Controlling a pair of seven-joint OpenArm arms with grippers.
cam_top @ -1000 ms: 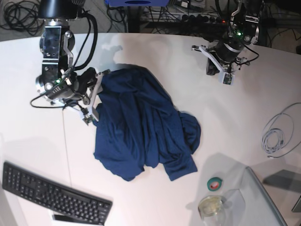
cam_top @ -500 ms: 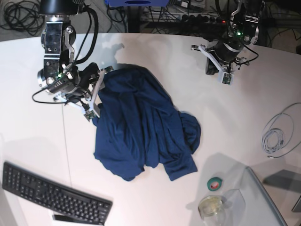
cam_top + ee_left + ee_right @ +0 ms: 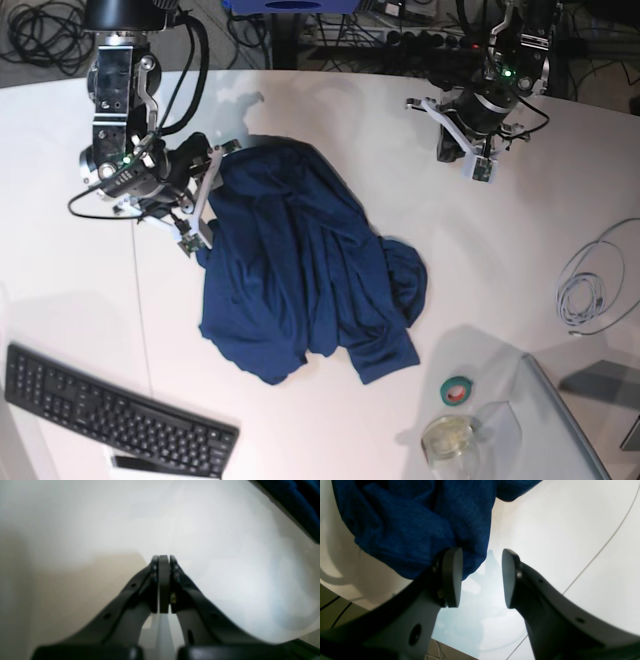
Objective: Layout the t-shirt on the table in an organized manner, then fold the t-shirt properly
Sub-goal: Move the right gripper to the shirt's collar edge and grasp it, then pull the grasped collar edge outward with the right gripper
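The dark navy t-shirt [image 3: 300, 265] lies crumpled in a heap at the middle of the white table [image 3: 330, 110]. My right gripper [image 3: 203, 196] sits at the shirt's left edge, open. In the right wrist view its gripper [image 3: 481, 577] has a fold of the t-shirt [image 3: 407, 525] against the left fingertip [image 3: 452, 577], and the gap shows bare table [image 3: 557, 530]. My left gripper [image 3: 472, 152] sits at the far right, apart from the shirt. In the left wrist view that gripper [image 3: 164, 562] is shut and empty at the table [image 3: 100, 517], with the t-shirt [image 3: 300, 500] in the corner.
A black keyboard [image 3: 110, 410] lies at the front left. A green tape roll [image 3: 458, 390], a glass jar [image 3: 448, 438] and a grey glassy panel [image 3: 565, 430] sit at the front right. A coiled white cable [image 3: 590, 285] lies at the right edge. A thin dark seam [image 3: 140, 300] crosses the table.
My right gripper has shifted a little up along the shirt's left edge, toward the table's far side. The shirt and the left arm have hardly moved.
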